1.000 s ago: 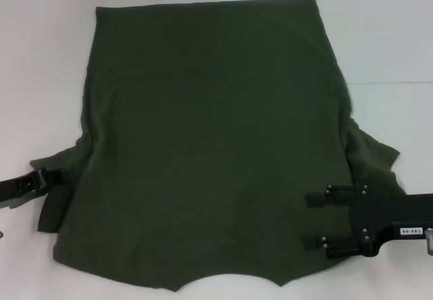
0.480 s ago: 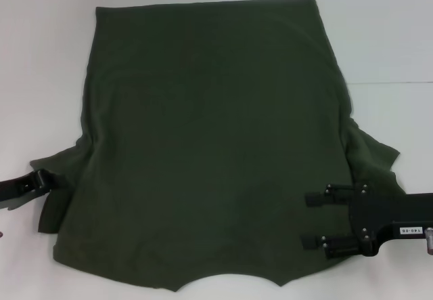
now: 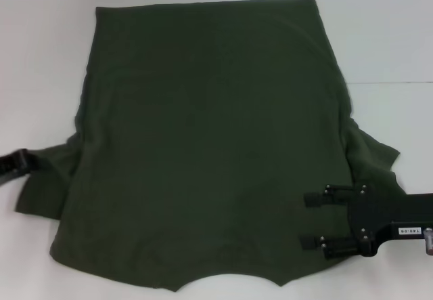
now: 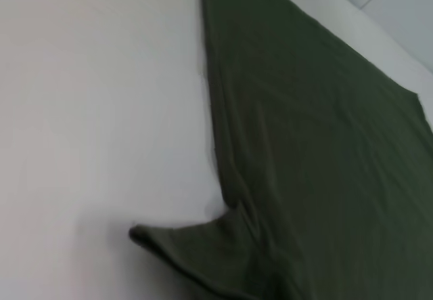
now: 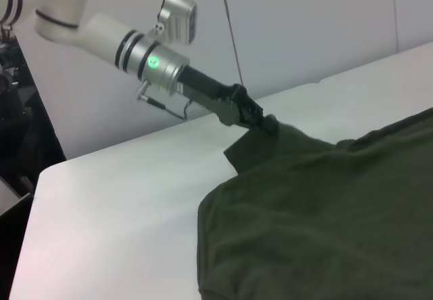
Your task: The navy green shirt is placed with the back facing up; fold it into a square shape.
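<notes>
Navy green shirt (image 3: 210, 144), spread flat, plain side up

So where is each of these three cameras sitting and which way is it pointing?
Head view: above, looking down on the navy green shirt on the white table; both grippers show, left gripper, right gripper.
Left wrist view: low, along the shirt's edge; no robot parts.
Right wrist view: across the table at the left gripper pinching the sleeve.
All share the shirt.
</notes>
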`<move>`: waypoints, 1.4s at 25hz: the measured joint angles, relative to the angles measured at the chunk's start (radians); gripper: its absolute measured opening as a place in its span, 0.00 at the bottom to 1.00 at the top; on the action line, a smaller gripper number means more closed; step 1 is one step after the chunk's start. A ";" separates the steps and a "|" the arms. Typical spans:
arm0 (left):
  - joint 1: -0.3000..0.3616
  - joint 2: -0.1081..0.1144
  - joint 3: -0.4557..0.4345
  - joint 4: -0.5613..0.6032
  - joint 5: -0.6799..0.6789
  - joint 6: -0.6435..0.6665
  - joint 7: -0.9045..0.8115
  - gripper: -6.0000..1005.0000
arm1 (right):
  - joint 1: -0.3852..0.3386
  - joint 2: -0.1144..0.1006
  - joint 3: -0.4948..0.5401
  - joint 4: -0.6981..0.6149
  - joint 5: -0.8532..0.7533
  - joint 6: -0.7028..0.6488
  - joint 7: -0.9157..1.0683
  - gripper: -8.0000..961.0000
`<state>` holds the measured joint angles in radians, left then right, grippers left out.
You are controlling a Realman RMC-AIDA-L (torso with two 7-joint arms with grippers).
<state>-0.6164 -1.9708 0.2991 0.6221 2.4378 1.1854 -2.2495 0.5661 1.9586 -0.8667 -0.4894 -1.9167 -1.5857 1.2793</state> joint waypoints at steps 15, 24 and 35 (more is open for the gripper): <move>-0.119 0.090 -0.006 0.118 0.258 0.126 -0.146 0.01 | -0.011 0.000 0.000 0.001 -0.003 0.004 0.000 0.92; -0.211 0.120 0.085 0.117 0.305 0.194 -0.298 0.02 | -0.011 -0.001 0.000 0.005 -0.005 0.001 -0.007 0.92; -0.299 0.106 0.136 0.005 0.300 0.174 -0.493 0.02 | -0.014 -0.002 -0.002 0.002 -0.005 -0.002 -0.009 0.92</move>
<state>-0.9153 -1.8650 0.4350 0.6275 2.7375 1.3598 -2.7423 0.5524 1.9565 -0.8686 -0.4875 -1.9221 -1.5877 1.2701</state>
